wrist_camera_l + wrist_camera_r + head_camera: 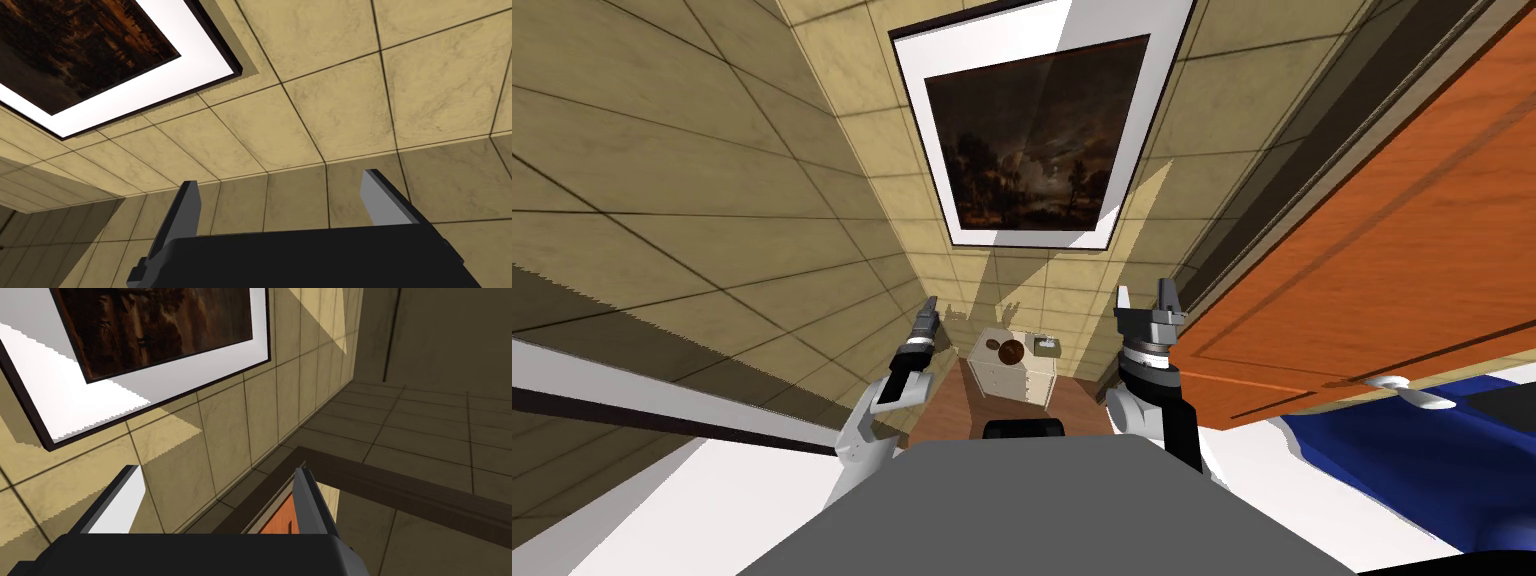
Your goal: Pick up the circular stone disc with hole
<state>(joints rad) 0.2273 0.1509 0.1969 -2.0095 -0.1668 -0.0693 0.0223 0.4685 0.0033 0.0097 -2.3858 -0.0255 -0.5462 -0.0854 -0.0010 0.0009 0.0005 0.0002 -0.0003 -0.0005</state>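
A dark brown round disc (1010, 351) lies on top of a small cream cabinet (1004, 380) against the tiled wall, straight ahead in the head view. My left gripper (929, 310) is raised to the left of the cabinet, pointing up, well apart from the disc. In the left wrist view its fingers (186, 210) stand open with nothing between them. My right gripper (1152, 297) is raised to the right of the cabinet, also open and empty, with both fingers (307, 498) showing in the right wrist view.
A small pale object (1047, 345) lies on the cabinet top right of the disc. An orange-brown wooden door (1372, 280) stands open close to my right arm. A blue-covered bed (1412, 470) is at the right. The cabinet stands on brown floor (937, 415).
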